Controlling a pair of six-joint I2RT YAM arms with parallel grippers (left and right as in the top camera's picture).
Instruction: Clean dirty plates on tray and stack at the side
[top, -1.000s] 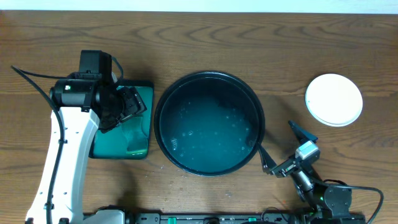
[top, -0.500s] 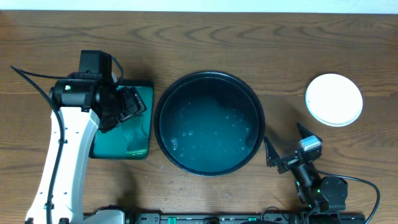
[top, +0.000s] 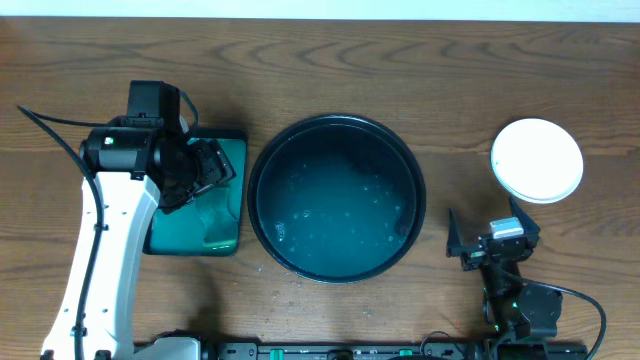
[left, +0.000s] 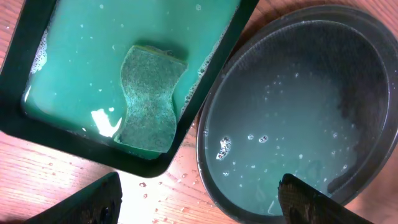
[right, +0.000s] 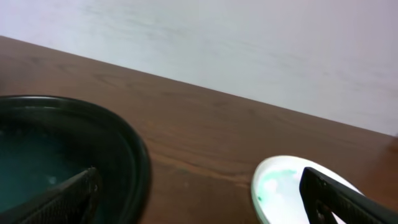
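The round black tray (top: 335, 200) sits mid-table and holds only soapy water; it also shows in the left wrist view (left: 298, 106) and the right wrist view (right: 68, 155). A white plate (top: 537, 160) lies on the table at the right; I cannot tell if it is one plate or a stack. In the right wrist view the plate (right: 283, 186) shows a green smear. My right gripper (top: 488, 237) (right: 199, 199) is open and empty between tray and plate. My left gripper (top: 212, 168) (left: 196, 205) is open and empty above the green tray.
A green rectangular black-rimmed tray (top: 190, 235) (left: 81, 56) of soapy water stands left of the black tray, with a green sponge (left: 148, 99) lying in it. Water drops lie on the wood between the two trays.
My right gripper has swung right, away from the black tray's rim toward the plate side. The left arm has not moved.
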